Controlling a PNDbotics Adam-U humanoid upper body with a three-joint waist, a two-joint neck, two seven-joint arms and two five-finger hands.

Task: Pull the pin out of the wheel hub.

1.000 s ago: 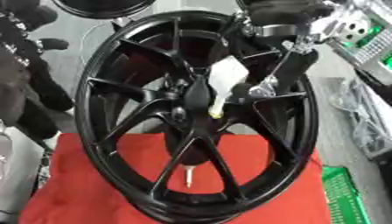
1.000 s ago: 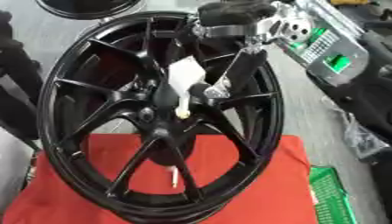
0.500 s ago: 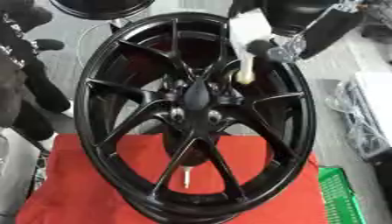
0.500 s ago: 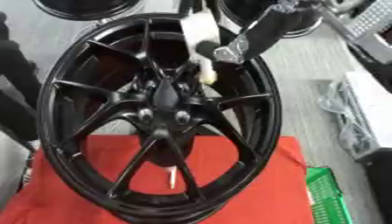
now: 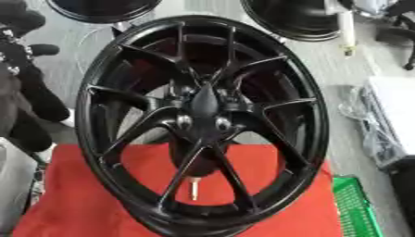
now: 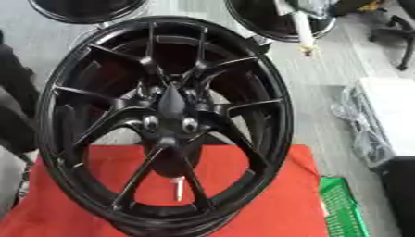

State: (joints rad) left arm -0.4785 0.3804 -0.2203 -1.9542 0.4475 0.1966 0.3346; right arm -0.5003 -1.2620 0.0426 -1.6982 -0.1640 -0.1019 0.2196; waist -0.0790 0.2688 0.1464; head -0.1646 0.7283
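Right hand [image 6: 304, 7]: at 1 o'clock, raised above your wheel hub [image 6: 166, 122]; whether it's grasping — you can't tell.
Pin [image 6: 303, 32]: white, hanging below that hand.

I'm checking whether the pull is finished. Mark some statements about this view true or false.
1. The white pin sits in the hub. False: it hangs at the upper right, clear of the wheel.
2. The wheel stands on a red cloth. True.
3. A green basket lies at the wheel's lower left. False: it is at the lower right.
4. Other black wheels show behind it. True.
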